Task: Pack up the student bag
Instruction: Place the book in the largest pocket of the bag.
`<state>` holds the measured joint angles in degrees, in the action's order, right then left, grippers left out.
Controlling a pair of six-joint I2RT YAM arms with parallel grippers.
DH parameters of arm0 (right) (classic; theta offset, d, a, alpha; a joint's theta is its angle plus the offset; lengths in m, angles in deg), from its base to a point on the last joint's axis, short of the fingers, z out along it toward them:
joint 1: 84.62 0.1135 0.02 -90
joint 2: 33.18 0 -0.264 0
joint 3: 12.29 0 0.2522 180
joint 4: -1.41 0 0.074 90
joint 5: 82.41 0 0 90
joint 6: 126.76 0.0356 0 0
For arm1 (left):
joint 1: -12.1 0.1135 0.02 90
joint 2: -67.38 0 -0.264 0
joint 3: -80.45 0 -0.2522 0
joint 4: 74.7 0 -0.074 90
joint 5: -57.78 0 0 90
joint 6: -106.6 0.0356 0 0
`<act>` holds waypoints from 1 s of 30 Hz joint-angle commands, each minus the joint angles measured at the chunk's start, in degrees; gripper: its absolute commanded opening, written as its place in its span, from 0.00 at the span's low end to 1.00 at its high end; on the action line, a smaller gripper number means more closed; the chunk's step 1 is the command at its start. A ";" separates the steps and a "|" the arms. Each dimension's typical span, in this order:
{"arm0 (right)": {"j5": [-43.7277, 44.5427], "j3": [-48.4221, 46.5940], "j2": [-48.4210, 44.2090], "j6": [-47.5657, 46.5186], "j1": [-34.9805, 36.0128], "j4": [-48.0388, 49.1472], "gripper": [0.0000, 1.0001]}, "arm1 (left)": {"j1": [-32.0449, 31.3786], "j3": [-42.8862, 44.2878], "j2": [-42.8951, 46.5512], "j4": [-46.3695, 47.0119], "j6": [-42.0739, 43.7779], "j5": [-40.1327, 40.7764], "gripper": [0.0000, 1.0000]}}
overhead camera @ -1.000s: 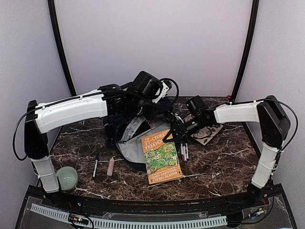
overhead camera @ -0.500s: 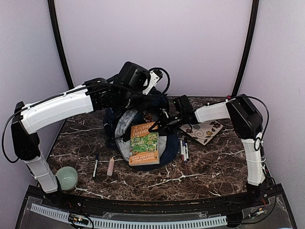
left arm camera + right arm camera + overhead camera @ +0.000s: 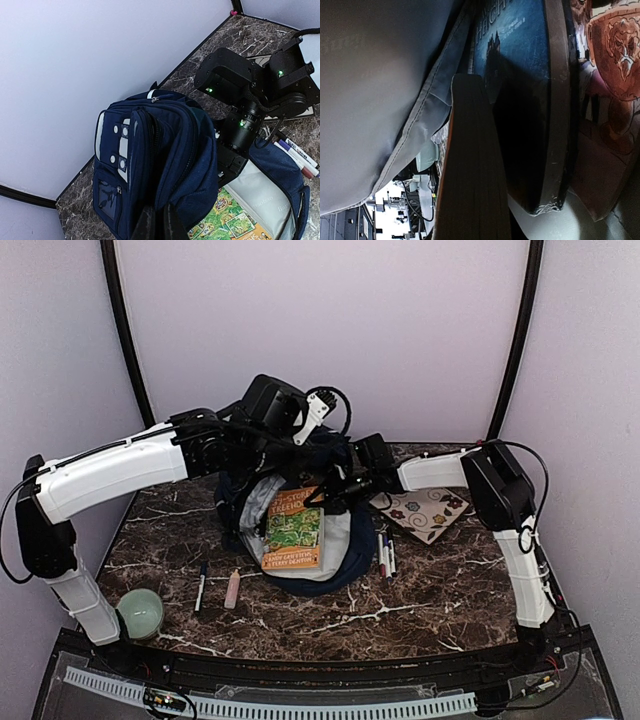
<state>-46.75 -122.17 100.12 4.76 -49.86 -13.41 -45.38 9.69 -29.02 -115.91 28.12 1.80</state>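
The student bag (image 3: 335, 550) lies open at the table's back middle, its light grey lining up. My left gripper (image 3: 298, 452) is shut on the bag's navy upper flap (image 3: 165, 150) and holds it up; its fingers (image 3: 150, 224) pinch the fabric. My right gripper (image 3: 332, 492) is shut on the far right corner of an orange and green book (image 3: 293, 530), which rests on the lining in the bag's mouth. In the right wrist view the book's dark edge (image 3: 475, 175) fills the middle, beside the grey lining (image 3: 380, 75) and a second, blue-covered book (image 3: 515, 60) inside the bag.
Several markers (image 3: 386, 556) lie right of the bag. A flower-patterned card (image 3: 425, 512) is at the back right. A black pen (image 3: 201, 585), a pink stick (image 3: 233, 588) and a pale green round object (image 3: 142, 612) lie at the front left.
My right gripper has carried the book left and back, from over the bag's front edge onto its open lining. My left gripper has drawn the flap up and left.
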 commanded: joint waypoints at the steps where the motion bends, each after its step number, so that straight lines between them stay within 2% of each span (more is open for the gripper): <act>1: 3.78 1.43 -0.36 -0.66 -1.36 1.93 0.25 | -0.18 0.34 5.79 5.12 -0.82 2.75 0.00; 2: 3.73 2.38 -0.97 -0.31 -1.33 2.37 0.29 | -0.18 0.30 5.72 5.24 -0.81 2.79 0.00; 9: 3.73 9.33 -7.29 -0.31 -1.29 2.45 0.29 | -0.18 -1.45 5.86 6.42 -0.50 2.98 0.00; 10: 5.04 10.39 -8.27 -0.20 -1.27 2.29 0.32 | -0.17 -1.68 5.90 6.55 -0.51 2.98 0.00; 11: 6.72 11.34 -9.31 -0.53 -1.19 2.03 0.58 | -0.18 -1.96 5.99 6.73 -0.51 3.07 0.00; 12: 7.65 12.05 -10.17 -0.85 -1.09 1.48 0.64 | -0.18 -2.31 6.08 7.04 -0.46 3.08 0.00; 15: 10.59 12.93 -12.81 -3.72 -0.62 -1.49 0.73 | -0.18 -3.21 6.56 7.70 -0.34 3.29 0.00; 23: 13.82 16.40 -18.21 -7.57 -0.11 -5.61 0.81 | -0.18 -4.08 7.19 8.15 -0.17 3.45 0.00; 30: 15.32 22.46 -24.75 -12.48 0.19 -8.49 0.80 | -0.18 -4.55 6.93 8.67 -0.17 3.38 0.00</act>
<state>-34.80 -102.25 80.34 -3.33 -49.03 -19.81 -45.77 5.08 -26.97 -110.79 28.19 1.67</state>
